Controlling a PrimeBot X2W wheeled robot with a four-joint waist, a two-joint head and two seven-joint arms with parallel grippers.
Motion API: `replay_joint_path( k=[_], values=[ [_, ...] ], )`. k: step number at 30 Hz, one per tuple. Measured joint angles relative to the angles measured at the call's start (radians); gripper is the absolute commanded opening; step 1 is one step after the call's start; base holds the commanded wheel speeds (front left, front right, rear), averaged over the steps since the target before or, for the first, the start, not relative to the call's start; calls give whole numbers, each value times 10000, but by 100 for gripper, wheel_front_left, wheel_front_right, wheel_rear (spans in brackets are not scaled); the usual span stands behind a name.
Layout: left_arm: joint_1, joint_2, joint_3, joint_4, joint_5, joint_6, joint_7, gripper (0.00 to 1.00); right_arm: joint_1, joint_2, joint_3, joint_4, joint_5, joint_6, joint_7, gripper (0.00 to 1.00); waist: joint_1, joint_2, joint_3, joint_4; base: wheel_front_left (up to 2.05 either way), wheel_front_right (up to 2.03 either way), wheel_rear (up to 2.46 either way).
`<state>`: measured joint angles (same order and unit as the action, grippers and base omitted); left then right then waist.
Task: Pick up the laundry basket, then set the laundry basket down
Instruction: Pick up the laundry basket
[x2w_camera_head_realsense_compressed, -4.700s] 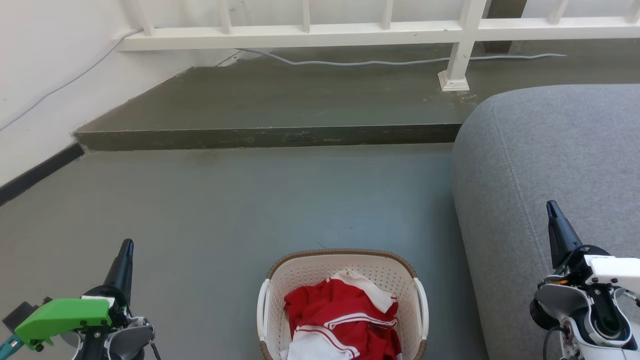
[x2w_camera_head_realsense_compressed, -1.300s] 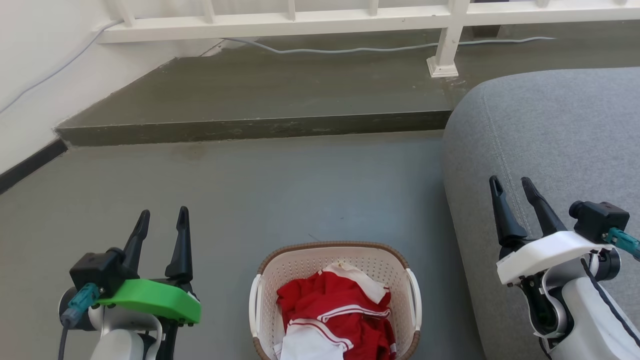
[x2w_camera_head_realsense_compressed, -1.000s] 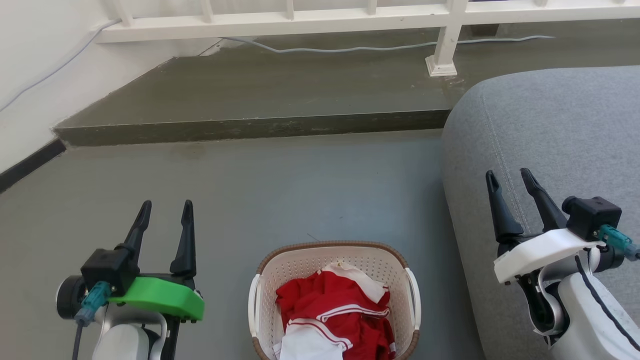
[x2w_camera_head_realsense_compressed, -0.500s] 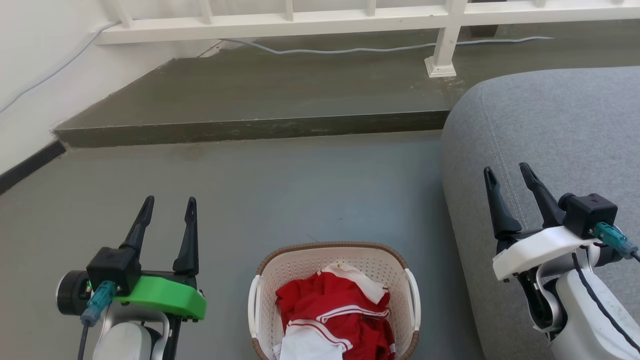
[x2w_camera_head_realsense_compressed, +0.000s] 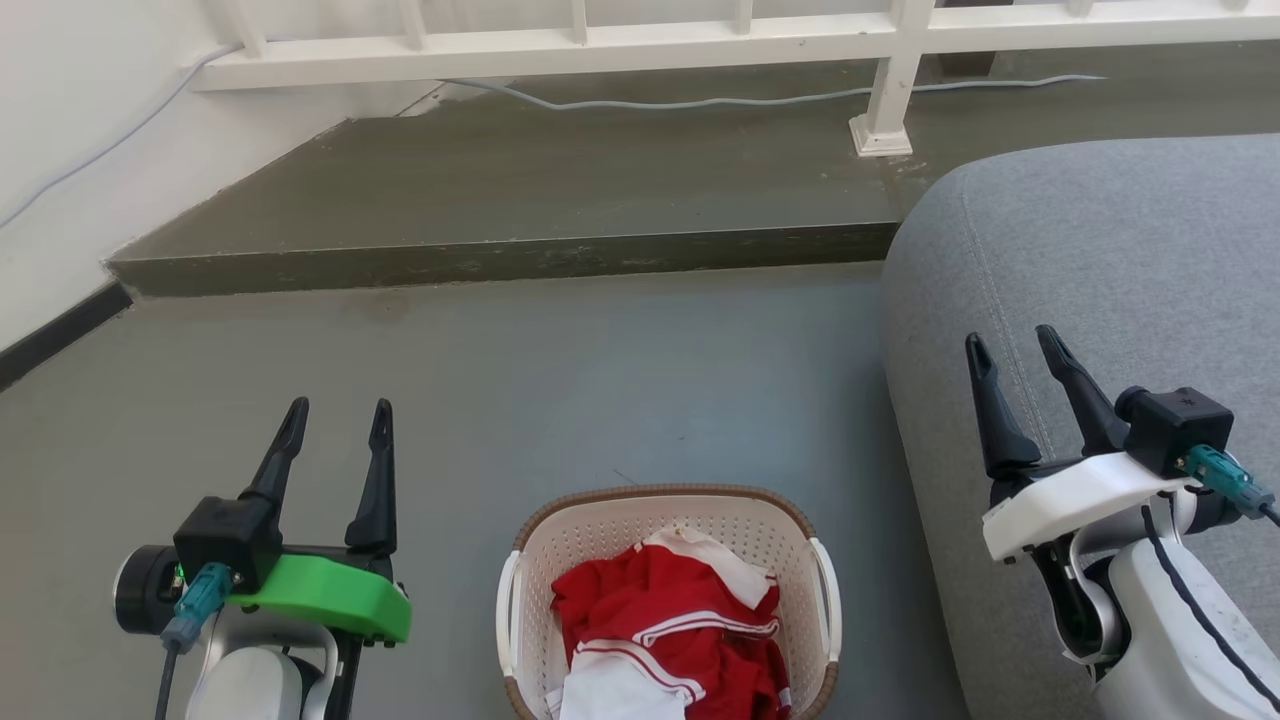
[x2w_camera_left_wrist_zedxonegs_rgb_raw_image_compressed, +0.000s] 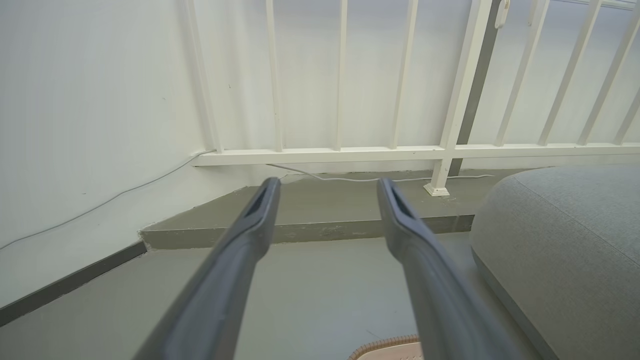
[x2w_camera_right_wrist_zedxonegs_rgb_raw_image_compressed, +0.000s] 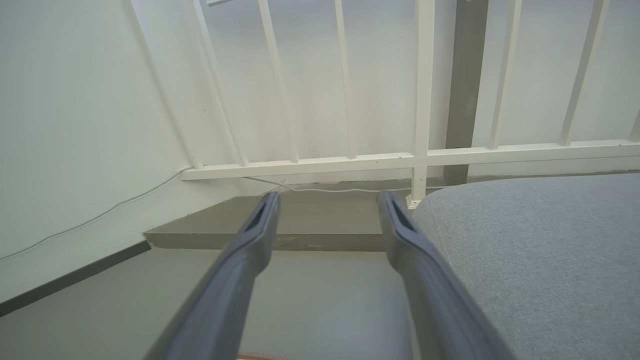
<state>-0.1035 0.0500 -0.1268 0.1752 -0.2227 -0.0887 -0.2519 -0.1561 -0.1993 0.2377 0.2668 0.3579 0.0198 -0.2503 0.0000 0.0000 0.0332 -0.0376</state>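
While the left gripper (x2w_camera_head_realsense_compressed: 339, 410) held its fingers apart and empty over the floor (x2w_camera_head_realsense_compressed: 600, 380), the laundry basket (x2w_camera_head_realsense_compressed: 620, 535) stood to their right, between both pairs of fingers and touching neither, its near end cut off by the head view's bottom edge. Crumpled red-and-white clothing (x2w_camera_head_realsense_compressed: 660, 620) lay inside, hiding its bottom. The right gripper (x2w_camera_head_realsense_compressed: 1008, 340) likewise had its fingers apart and empty, in front of the grey sofa (x2w_camera_head_realsense_compressed: 1100, 250).

Logged left gripper (x2w_camera_head_realsense_compressed: 340, 408) left of the laundry basket (x2w_camera_head_realsense_compressed: 620, 535) and right gripper (x2w_camera_head_realsense_compressed: 1008, 338) well right of it, neither touching it, both with two fingers parted, nothing held between them, pointing forward past its far rim.
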Motion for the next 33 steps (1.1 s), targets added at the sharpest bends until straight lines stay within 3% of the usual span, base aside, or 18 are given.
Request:
replay_joint_path(
  k=[22,33],
  values=[
    [0,-29,79,10,2,-92,0,100,1,157,-337,79,-148,56,0,100,0,0,451,-116,0,0,0],
    [-483,-48,-119,69,0,-180,0,100,-15,295,-385,339,-140,150,-2,100,0,0,1283,-155,0,0,0]
  ],
)
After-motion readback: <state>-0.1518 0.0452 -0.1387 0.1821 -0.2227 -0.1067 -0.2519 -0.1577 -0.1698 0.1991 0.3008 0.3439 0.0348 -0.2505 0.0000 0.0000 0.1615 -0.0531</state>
